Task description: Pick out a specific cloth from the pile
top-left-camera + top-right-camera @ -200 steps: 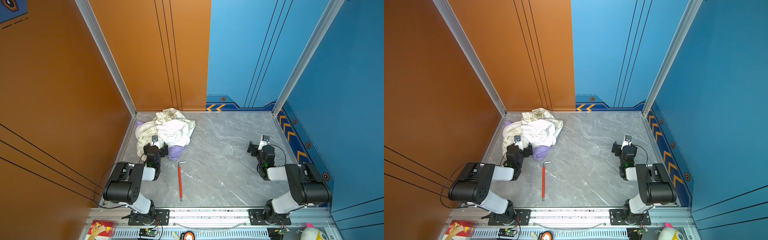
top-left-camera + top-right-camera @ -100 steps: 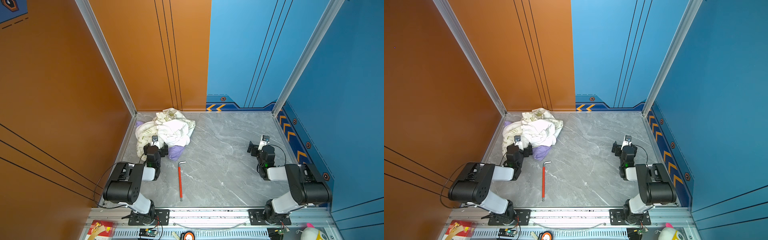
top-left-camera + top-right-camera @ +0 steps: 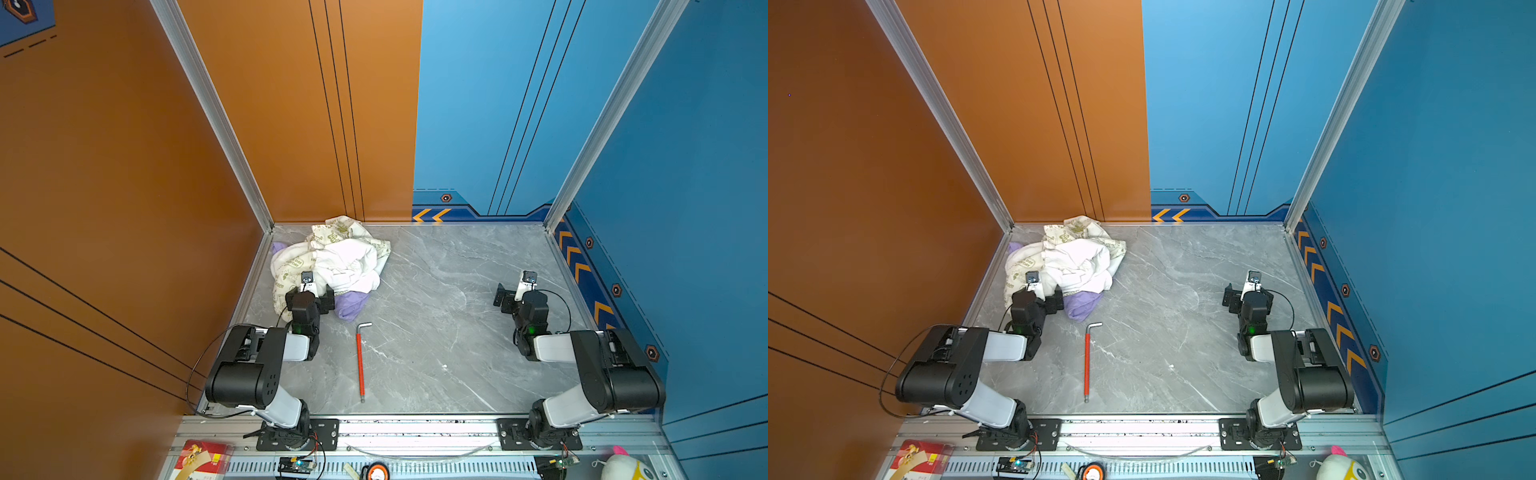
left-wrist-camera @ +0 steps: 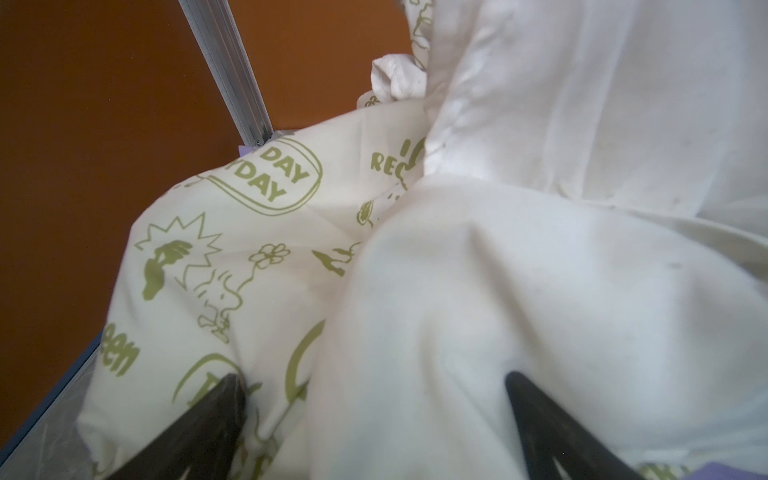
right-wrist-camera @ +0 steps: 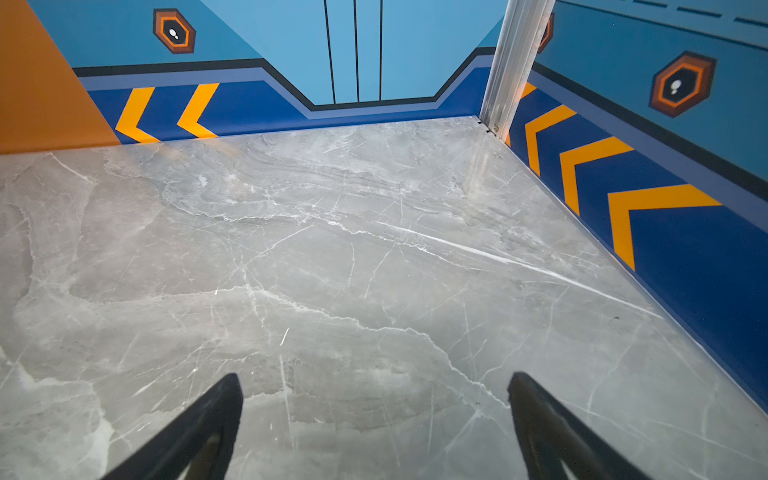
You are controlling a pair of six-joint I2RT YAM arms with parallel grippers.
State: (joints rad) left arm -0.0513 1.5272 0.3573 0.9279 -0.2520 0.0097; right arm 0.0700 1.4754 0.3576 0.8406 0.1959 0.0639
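We note the lavender cloth [image 3: 352, 303] peeking from the near edge of the pile [image 3: 332, 257], just right of the left gripper [image 4: 374, 388], spread wide and empty at white folds [image 4: 498, 291]; the right gripper [image 5: 374, 386], likewise spread and empty, sits well apart.

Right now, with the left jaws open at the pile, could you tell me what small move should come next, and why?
Probably shift the left jaws forward into the folds in front of them. They stand open against white and printed folds of the pile, while the lavender pokes out from its near edge, just to their right.
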